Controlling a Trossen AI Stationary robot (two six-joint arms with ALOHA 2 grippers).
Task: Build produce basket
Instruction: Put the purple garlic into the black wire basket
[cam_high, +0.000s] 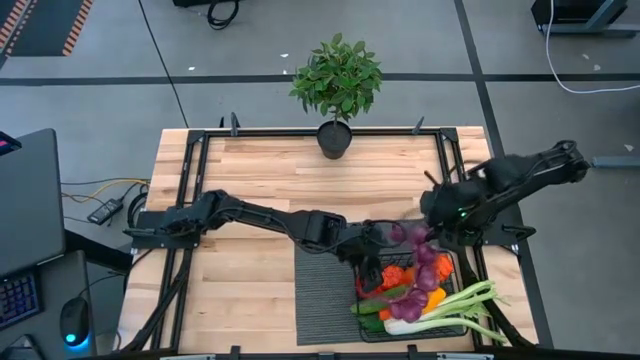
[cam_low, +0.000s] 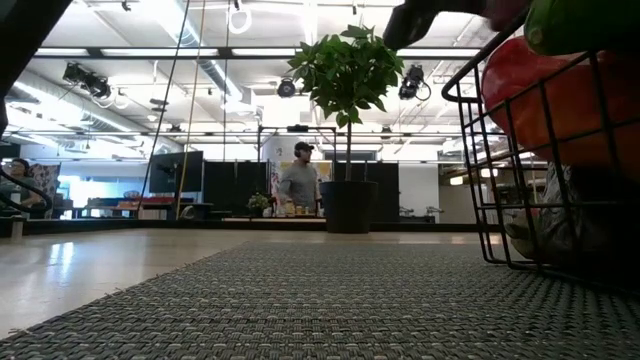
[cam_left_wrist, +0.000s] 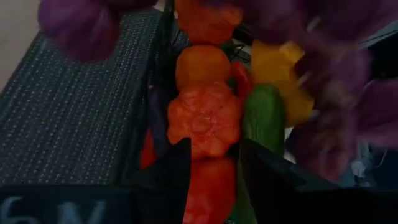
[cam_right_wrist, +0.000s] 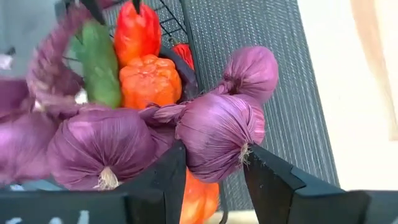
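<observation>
The black wire basket (cam_high: 464, 268) stands on the dark mat (cam_high: 320, 295) at the near right. It holds the produce: orange (cam_left_wrist: 205, 121), yellow (cam_left_wrist: 277, 81) and green (cam_left_wrist: 264, 115) pieces and a white-green leek (cam_high: 450, 305). My right gripper (cam_right_wrist: 214, 168) is shut on a string of purple bulbs (cam_high: 425, 262) above the basket. My left gripper (cam_left_wrist: 214, 165) reaches in over the basket's far left corner (cam_high: 372, 258), part open and empty. My left gripper has nothing between its two fingers, coming slanting down from the table's left. My right gripper pinches one purple bulb (cam_right_wrist: 217, 134) of the string between its two fingers, slanting down from the right. The other bulbs (cam_right_wrist: 102, 149) hang beside and below it, over the basket's produce.
A potted green plant (cam_high: 335, 85) stands at the table's far edge, in the middle. The bare wooden tabletop (cam_high: 250, 290) lies left of the mat. In the low view a person (cam_low: 298, 180) stands far off in the room behind.
</observation>
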